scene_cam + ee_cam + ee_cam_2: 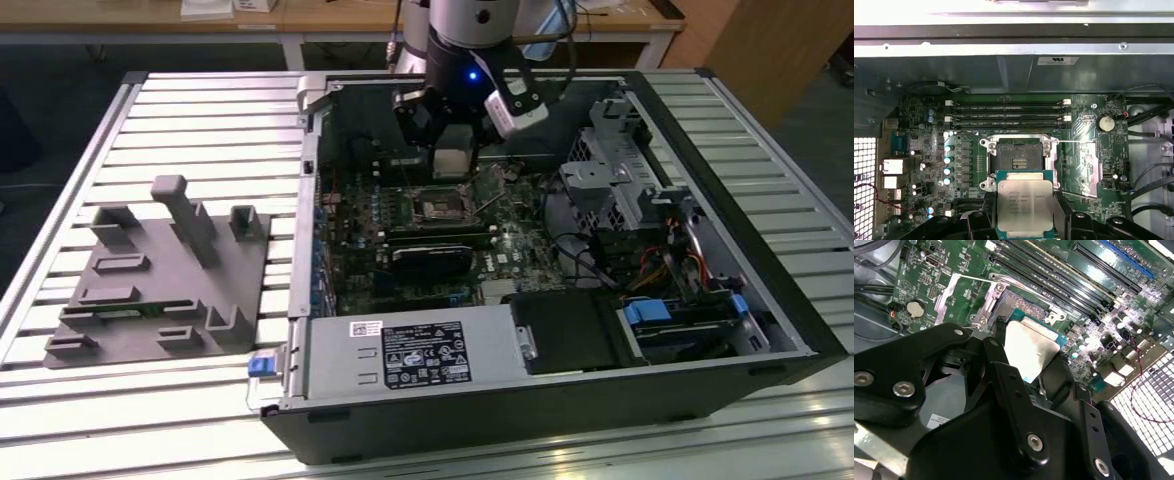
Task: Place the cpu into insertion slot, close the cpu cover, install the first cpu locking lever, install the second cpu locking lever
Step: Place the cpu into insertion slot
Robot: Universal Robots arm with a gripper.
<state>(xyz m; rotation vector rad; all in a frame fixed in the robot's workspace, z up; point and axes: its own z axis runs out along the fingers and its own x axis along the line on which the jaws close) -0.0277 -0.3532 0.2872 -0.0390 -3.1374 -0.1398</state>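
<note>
The gripper (1025,226) is clamped on the cpu (1025,200) by two opposite edges, silver face showing. The cpu hangs over the bare insertion slot (1019,160), not touching it. The cpu cover (1081,170) lies swung open beside the slot on the green motherboard (1080,114), inside the computer case (561,410).

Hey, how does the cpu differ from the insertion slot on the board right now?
The cpu shows a pale silver-grey metal face; the insertion slot has a dark centre inside a silver rim. The cpu is held in the tool above the motherboard; the insertion slot sits fixed on it, empty. Both are square.
</note>
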